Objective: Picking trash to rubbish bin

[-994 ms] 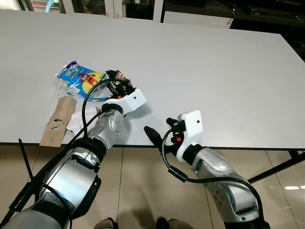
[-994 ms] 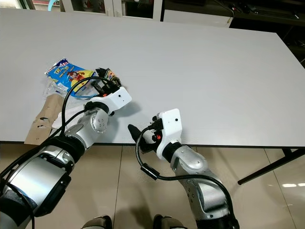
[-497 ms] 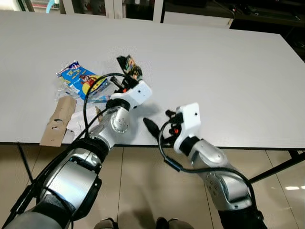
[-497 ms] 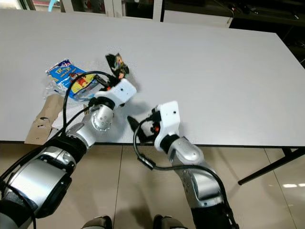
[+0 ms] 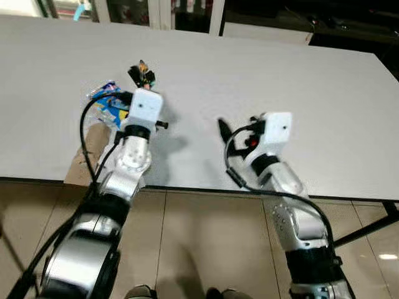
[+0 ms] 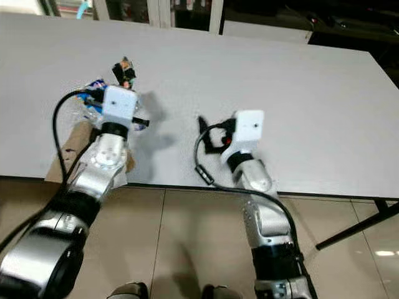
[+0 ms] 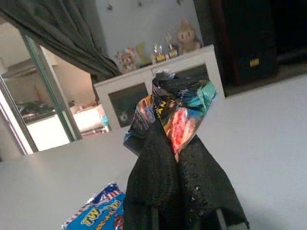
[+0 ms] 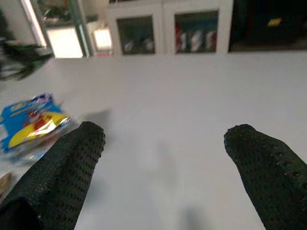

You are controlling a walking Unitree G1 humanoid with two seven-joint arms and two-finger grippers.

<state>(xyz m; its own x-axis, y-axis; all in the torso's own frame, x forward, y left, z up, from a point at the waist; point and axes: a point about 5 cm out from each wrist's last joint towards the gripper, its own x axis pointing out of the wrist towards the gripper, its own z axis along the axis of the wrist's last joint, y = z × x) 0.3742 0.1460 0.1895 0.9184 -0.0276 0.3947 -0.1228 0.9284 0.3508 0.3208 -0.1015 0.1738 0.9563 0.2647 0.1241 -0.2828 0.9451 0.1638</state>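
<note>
Left gripper pinches dark crumpled foil snack wrapper at lower edge, above white table. Wrapper probably light, limp, slippery; grip bunched edge. Right gripper fingers spread, empty.

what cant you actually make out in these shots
- Cardboard piece: partly covered by the left arm in the eye views.
- Blue snack bag: cut off by the frame edge in the left wrist view; print partly readable.
- Dark wrapper pinched in the left gripper: crumpled, lettering unreadable.
- Figurines on the cabinet: too small to identify.
- Right gripper, open: cabinet contents behind it blurred.
</note>
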